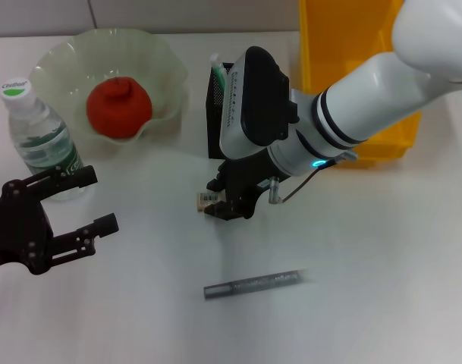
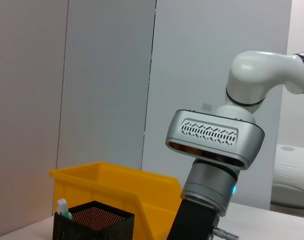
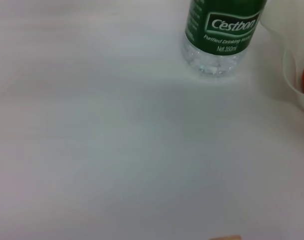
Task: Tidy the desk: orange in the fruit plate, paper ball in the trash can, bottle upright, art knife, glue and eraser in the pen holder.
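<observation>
Right gripper point(image 1: 224, 203) sat low on the surface point(image 1: 367, 265), jaws part open at the eraser point(image 1: 207, 199); left gripper point(image 1: 90, 201) hovered beside the bottle point(image 1: 39, 136), jaws wide.

A white desk point(image 1: 382, 288) fills the foreground, evenly lit; behind it stands a wall of pale grey panels point(image 2: 107, 75) (vertical seams between them).

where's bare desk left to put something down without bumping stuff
Bare desk lies along the near edge on both sides of the art knife, and to the right below the trash can. It is crowded between the pen holder, right gripper and eraser.
</observation>
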Robot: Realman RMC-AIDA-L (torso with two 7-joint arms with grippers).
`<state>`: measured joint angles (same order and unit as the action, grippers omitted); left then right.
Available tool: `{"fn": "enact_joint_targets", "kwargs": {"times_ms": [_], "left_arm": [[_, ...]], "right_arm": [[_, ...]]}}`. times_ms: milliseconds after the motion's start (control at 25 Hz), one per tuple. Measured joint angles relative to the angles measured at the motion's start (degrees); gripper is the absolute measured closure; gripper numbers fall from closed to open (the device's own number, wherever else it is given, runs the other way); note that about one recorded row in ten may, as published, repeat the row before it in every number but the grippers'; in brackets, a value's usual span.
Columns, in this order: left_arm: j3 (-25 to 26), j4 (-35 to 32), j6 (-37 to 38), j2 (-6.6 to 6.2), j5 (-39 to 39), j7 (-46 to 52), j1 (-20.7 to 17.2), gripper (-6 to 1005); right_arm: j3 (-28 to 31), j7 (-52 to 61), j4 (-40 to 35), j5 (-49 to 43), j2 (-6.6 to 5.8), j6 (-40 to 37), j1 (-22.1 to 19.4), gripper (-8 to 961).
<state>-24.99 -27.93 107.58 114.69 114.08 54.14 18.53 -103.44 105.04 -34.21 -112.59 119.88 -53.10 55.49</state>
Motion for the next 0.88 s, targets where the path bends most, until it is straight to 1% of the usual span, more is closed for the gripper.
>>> {"fn": "enact_joint_targets", "kwargs": {"times_ms": [240, 360, 680, 800, 880], "left_arm": [[0.1, 0.0, 0.0, 0.00, 0.0, 0.0, 0.0, 230], [0.1, 0.0, 0.0, 0.00, 0.0, 0.0, 0.1, 230], [0.1, 0.1, -0.1, 0.00, -0.3, 0.1, 0.1, 231], [0.1, 0.2, -0.2, 0.00, -0.3, 0.1, 0.0, 231], [0.1, 0.2, -0.3, 0.00, -0.4, 0.1, -0.1, 231]], "right_arm": [[0.0, 0.0, 0.0, 0.1, 0.00, 0.0, -0.1, 573], [0.0, 0.0, 0.2, 0.1, 0.00, 0.0, 0.0, 653], [0.8, 0.0, -0.5, 0.1, 0.00, -1.1, -0.7, 693], [2.9, 0.0, -1.9, 0.2, -0.12, -3.3, -1.8, 708], [5.7, -0.2, -3.6, 0.2, -0.34, -5.5, -3.0, 707]]}}
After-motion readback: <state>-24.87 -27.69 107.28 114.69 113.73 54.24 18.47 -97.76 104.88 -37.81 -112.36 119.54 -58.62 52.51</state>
